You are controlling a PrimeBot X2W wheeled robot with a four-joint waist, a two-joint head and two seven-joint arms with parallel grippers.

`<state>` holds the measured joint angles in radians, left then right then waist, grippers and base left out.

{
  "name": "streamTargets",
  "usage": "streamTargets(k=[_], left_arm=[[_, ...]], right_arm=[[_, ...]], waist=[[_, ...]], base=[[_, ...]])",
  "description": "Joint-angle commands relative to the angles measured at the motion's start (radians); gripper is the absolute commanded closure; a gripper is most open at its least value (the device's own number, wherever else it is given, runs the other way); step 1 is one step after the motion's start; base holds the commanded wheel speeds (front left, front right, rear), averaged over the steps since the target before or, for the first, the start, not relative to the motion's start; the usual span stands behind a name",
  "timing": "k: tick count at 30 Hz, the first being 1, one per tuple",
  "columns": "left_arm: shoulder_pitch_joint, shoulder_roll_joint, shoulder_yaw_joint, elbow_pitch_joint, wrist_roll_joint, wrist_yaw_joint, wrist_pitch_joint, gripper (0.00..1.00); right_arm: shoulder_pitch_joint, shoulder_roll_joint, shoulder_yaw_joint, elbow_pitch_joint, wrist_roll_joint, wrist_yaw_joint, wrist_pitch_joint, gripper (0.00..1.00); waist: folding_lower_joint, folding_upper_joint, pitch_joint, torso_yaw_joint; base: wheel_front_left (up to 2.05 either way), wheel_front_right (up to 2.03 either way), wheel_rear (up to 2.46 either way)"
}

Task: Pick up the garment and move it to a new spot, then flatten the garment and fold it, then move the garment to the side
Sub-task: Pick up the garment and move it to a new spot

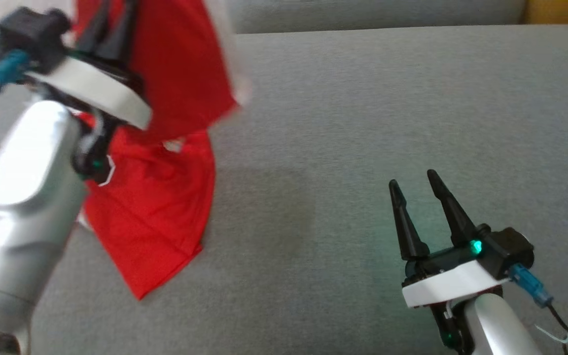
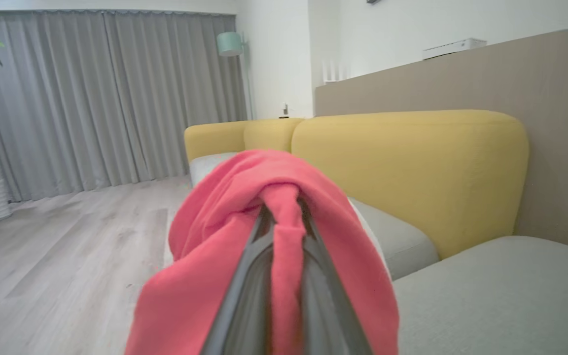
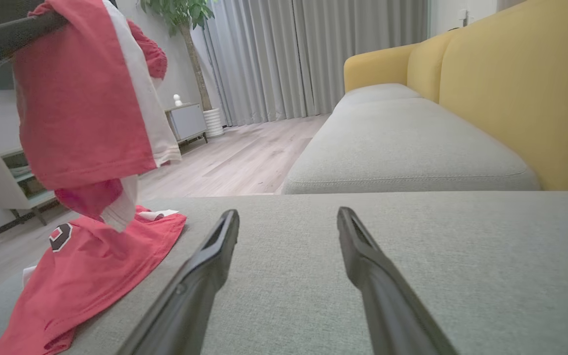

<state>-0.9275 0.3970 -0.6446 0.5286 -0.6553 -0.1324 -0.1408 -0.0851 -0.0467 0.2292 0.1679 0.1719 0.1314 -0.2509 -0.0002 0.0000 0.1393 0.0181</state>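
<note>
The garment (image 1: 165, 162) is a red shirt with white trim. My left gripper (image 1: 111, 19) is shut on a bunch of its cloth and holds that part up at the top left of the head view, while another red garment lies on the grey sofa seat (image 1: 363, 123). In the left wrist view the red garment (image 2: 284, 207) drapes over both closed fingers. The right wrist view shows the garment (image 3: 87, 123) hanging at the left, above the other red garment on the cushion. My right gripper (image 1: 414, 185) stands open low at the right, well apart from the cloth, and its own view shows the right gripper (image 3: 289, 219) with nothing between the fingers.
The grey seat stretches wide to the right of the garment. A yellow sofa back (image 3: 520, 88) borders the seat's far side. Wooden floor (image 2: 67, 246), grey curtains (image 2: 106, 98), a potted plant (image 3: 180, 10) and a low cabinet (image 3: 185, 121) lie beyond the seat's left edge.
</note>
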Motion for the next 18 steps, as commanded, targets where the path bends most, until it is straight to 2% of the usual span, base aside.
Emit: streamTargets(k=[1,9,16,17,18], left_arm=[[-0.028,0.023,0.027,-0.036,-0.003,0.002,0.006,1.00],[-0.013,-0.025,-0.046,-0.161,0.003,0.009,0.090,1.00],[-0.021,-0.094,-0.125,-0.161,0.038,0.012,0.111,1.00],[-0.018,-0.108,-0.140,-0.151,0.035,0.011,0.112,0.84],[-0.014,-0.119,-0.158,-0.140,0.030,0.009,0.115,0.20]], right_arm=[[-0.016,-0.004,0.019,-0.035,0.009,-0.001,-0.011,0.00],[-0.042,-0.004,0.020,-0.059,0.065,-0.001,-0.011,0.00],[-0.073,-0.004,0.028,-0.089,0.111,-0.001,-0.011,0.00],[-0.076,-0.004,0.027,-0.092,0.117,-0.001,-0.011,0.00],[-0.078,-0.004,0.027,-0.096,0.123,-0.001,-0.011,0.00]], waist=[[0.0002,0.0000,-0.008,-0.021],[0.0002,0.0000,0.041,-0.153],[0.0002,0.0000,0.110,-0.306],[0.0002,0.0000,0.118,-0.323],[0.0002,0.0000,0.125,-0.340]], base=[[0.00,0.00,0.00],[0.00,0.00,0.00],[0.00,0.00,0.00],[0.00,0.00,0.00],[0.00,0.00,0.00]])
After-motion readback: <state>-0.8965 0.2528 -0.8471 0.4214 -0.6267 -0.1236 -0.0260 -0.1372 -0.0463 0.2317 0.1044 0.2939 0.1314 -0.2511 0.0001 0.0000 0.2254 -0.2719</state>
